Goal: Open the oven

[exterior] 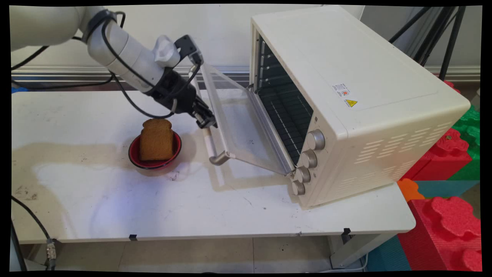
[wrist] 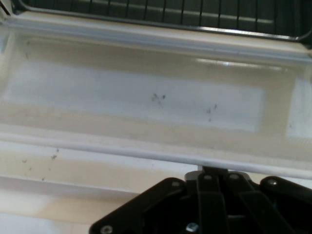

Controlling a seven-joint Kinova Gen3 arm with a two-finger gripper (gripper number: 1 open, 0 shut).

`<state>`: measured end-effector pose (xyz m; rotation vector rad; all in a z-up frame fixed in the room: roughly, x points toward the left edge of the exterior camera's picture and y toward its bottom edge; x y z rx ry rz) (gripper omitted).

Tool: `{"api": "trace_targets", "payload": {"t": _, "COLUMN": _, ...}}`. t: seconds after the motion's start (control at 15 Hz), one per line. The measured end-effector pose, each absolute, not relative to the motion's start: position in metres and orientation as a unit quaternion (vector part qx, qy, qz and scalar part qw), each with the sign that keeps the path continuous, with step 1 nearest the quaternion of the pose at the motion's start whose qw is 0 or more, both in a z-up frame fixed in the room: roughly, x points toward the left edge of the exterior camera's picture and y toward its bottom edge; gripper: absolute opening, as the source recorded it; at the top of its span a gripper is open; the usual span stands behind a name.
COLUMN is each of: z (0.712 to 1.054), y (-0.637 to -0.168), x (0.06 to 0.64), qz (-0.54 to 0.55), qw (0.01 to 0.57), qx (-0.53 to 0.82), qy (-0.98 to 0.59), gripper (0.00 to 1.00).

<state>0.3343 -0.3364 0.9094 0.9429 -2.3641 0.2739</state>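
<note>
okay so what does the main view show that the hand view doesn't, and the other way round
Only the main view shows the bread slice standing in the red bowl, the oven's knobs and the door handle at the pincer. Only the hand view shows, close up, dark specks seen through the door glass and the pincer's black linkage. Both show the half-open glass door and the rack inside.

One toaster oven (exterior: 346,96), door (exterior: 242,127) hanging half open, with four knobs (exterior: 316,139) down its front edge. One red bowl (exterior: 154,156) holding one slice of brown bread (exterior: 156,139) (upright). Perhaps three red foam blocks (exterior: 447,227) at right, partly cropped.
</note>
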Motion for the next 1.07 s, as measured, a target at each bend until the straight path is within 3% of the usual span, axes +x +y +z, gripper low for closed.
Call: {"api": "trace_targets", "payload": {"t": 1.07, "z": 0.874, "y": -0.316, "x": 0.359, "qz": 0.116, "qw": 0.275, "qx": 0.336, "qy": -0.894, "gripper": 0.0}}
